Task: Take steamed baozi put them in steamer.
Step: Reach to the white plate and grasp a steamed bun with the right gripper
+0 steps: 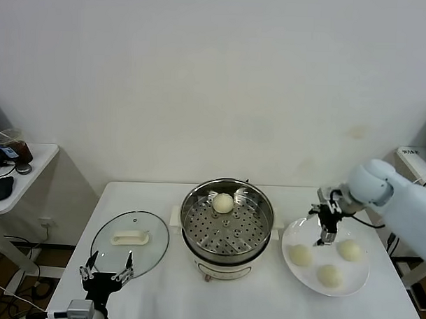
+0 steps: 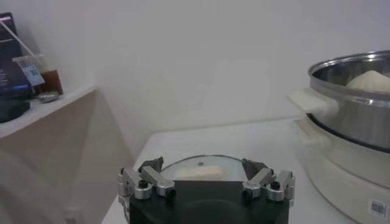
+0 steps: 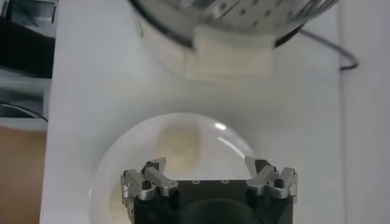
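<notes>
The steamer (image 1: 226, 233) stands mid-table with one baozi (image 1: 223, 202) on its perforated tray. Three more baozi (image 1: 300, 255) (image 1: 348, 249) (image 1: 329, 275) lie on a white plate (image 1: 291, 236) at the right. My right gripper (image 1: 326, 231) hangs open and empty high above the plate. In the right wrist view the right gripper (image 3: 207, 167) is open over the plate (image 3: 244, 143), with a pale bun (image 3: 178, 143) below it. My left gripper (image 1: 106, 271) is open and empty at the front left.
A glass lid (image 1: 129, 242) with a white handle lies left of the steamer, just beyond the left gripper; it also shows in the left wrist view (image 2: 198, 172). A side table (image 1: 20, 170) with a cup stands at far left. A cable runs behind the steamer.
</notes>
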